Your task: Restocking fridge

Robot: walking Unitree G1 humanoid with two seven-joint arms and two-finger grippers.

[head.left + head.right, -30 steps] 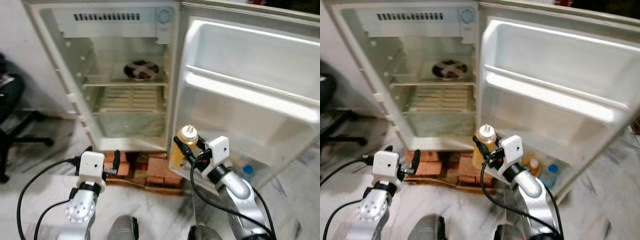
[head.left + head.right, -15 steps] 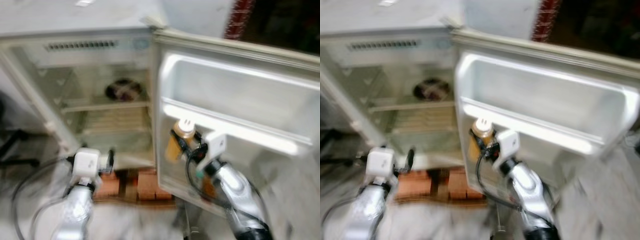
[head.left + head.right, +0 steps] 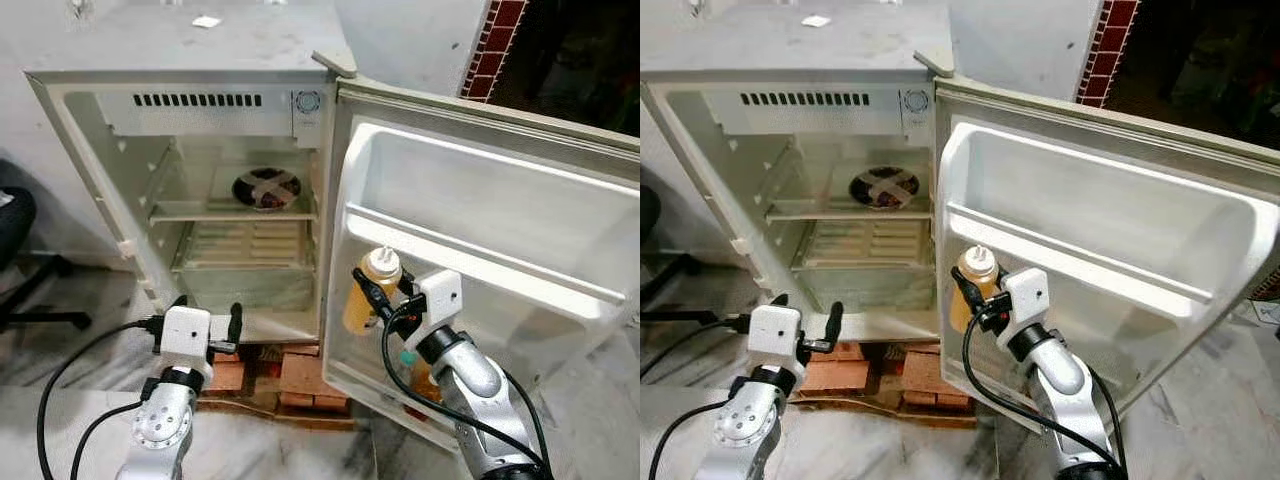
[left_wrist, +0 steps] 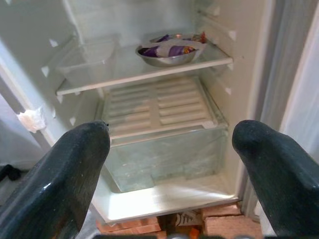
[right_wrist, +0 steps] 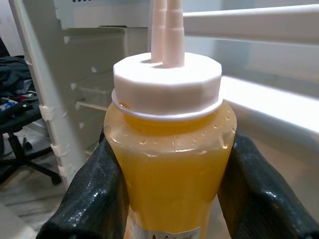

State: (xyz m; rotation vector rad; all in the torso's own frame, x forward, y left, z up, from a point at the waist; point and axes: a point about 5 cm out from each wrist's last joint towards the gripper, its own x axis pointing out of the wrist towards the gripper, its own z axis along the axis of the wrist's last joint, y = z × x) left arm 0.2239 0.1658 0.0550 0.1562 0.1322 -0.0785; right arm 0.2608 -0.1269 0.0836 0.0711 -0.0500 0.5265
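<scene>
so the right gripper (image 3: pixel 372 293), clamped on the squeeze bottle (image 3: pixel 369 291), just lifted it to the fridge door (image 3: pixel 500 230) shelf (image 3: pixel 480 262), probably going in there, left gripper (image 3: pixel 206 322) idle with fingers apart.

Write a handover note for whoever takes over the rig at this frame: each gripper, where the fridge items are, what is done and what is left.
Right gripper: shut on the squeeze bottle of yellow sauce, held upright in front of the open fridge door, just below its middle rail.
Left gripper: open, empty, low in front of the fridge cabinet.
Inside: a steel bowl of wrapped items sits on the upper shelf; the clear drawer below looks empty.
Done: door open, bottle picked up and brought to the door.
Left: set the bottle in a door shelf, probably, release, then close the door.
</scene>
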